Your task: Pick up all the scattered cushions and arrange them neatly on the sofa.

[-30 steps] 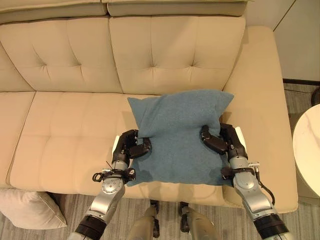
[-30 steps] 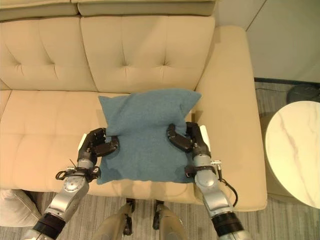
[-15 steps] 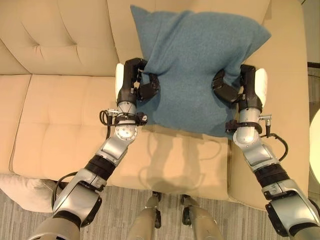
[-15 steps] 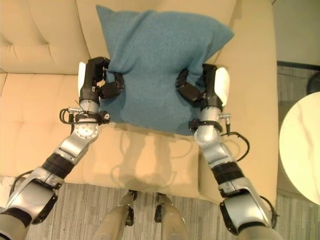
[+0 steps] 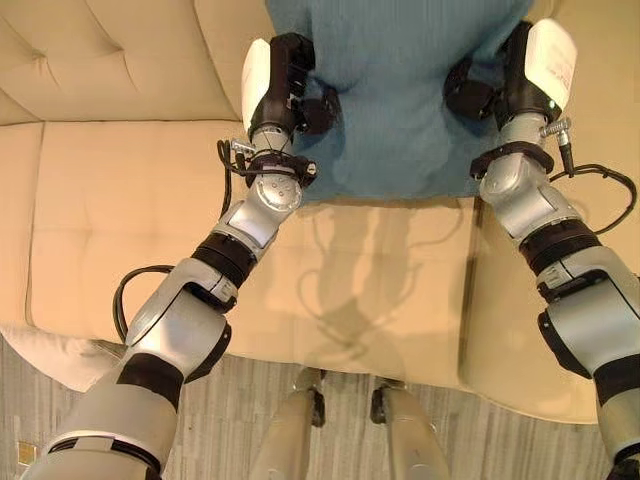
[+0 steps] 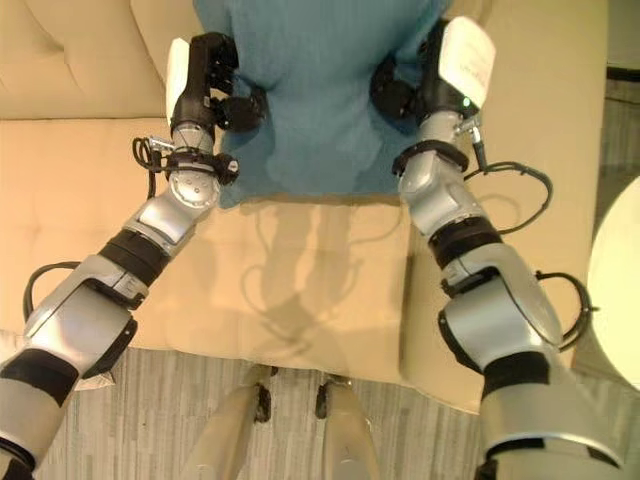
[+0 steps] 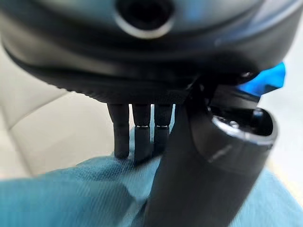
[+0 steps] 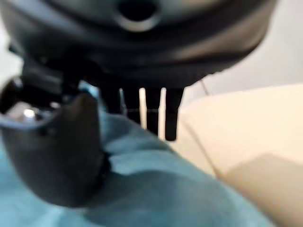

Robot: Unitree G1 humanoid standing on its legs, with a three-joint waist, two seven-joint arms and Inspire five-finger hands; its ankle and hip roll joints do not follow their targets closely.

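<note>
So cushion (image 5: 400,90) went from seat up to sofa (image 5: 110,200) backrest, left hand (image 5: 290,85) & right hand (image 5: 490,85) both clamped on it; just needs propping + letting go imo.

A cream sofa (image 5: 110,200) with a tufted back (image 5: 130,60) and a broad seat cushion (image 5: 90,250) spans most of the scene, its wide flat armrest (image 6: 560,150) running along the right side. Below the front edge of the seat lies a grey wood-grain floor (image 5: 60,420), and a pale cushion (image 5: 55,352) rests on the floor at the lower left, just under the sofa's front. At the far right edge, beside the armrest, the curved rim of a pale round side table (image 6: 622,290) shows above the floor.
</note>
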